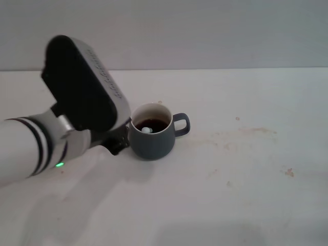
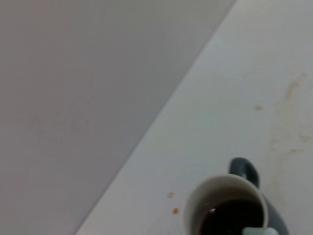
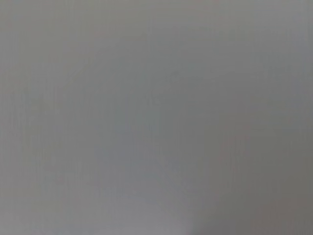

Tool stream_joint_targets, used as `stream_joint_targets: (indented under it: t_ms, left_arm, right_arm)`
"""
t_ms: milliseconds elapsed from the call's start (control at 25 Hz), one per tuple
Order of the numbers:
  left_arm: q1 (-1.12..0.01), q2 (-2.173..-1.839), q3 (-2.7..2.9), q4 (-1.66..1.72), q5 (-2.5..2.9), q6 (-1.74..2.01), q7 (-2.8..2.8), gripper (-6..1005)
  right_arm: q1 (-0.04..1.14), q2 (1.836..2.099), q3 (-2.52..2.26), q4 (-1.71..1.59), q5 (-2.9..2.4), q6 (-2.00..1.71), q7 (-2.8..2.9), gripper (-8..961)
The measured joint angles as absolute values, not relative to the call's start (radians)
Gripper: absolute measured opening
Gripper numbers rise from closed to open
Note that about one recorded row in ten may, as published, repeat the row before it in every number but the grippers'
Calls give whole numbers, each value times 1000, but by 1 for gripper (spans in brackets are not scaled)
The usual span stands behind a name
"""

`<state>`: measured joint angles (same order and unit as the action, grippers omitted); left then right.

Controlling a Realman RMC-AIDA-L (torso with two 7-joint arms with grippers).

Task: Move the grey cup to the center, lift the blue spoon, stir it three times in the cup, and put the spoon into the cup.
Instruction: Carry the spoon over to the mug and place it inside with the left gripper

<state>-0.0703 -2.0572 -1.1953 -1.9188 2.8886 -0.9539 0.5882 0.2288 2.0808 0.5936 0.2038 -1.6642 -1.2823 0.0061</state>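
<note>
Grey cup (image 1: pixel 151 138): stood upright on the white table (image 1: pixel 246 195), a little left of the middle, handle pointing right; dark liquid inside, cream rim showing.
Blue spoon (image 1: pixel 146 130): its pale end lay inside the cup, poking up from the dark liquid toward the cup's near side; my left wrist view caught the same pale tip (image 2: pixel 254 231) at the cup's edge.
My left gripper (image 1: pixel 119 142): sat just left of the cup, low by its side, mostly hidden behind my own wrist housing; I could not tell whether the fingers were spread or closed, nor whether they touched the cup.
My right gripper: out of the head view; its wrist camera showed only flat grey.
Table: pale with faint brownish stains to the right of the cup, and two small tan specks (image 2: pixel 172 203) just beyond the cup's far side.
</note>
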Motion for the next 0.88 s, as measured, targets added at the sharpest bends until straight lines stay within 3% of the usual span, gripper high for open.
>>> stream_joint_targets:
  t_ms: [160, 520, 720, 880]
  left_arm:
    - [-23, -2058, -1210, -1956, 2888, -926, 589, 6]
    - [-29, -2063, -1170, -1907, 2885, -875, 571, 17]
    - [-38, -2063, -1158, -1902, 2884, -880, 564, 240]
    - [-38, -2063, -1157, -1902, 2883, -881, 564, 359]
  right_arm:
    - [229, 2081, 594, 204, -1664, -1282, 6, -1]
    - [236, 2082, 594, 207, -1665, -1279, 6, -1]
    - [236, 2083, 594, 210, -1666, -1281, 6, -1]
    - [235, 2083, 594, 213, -1666, -1285, 6, -1]
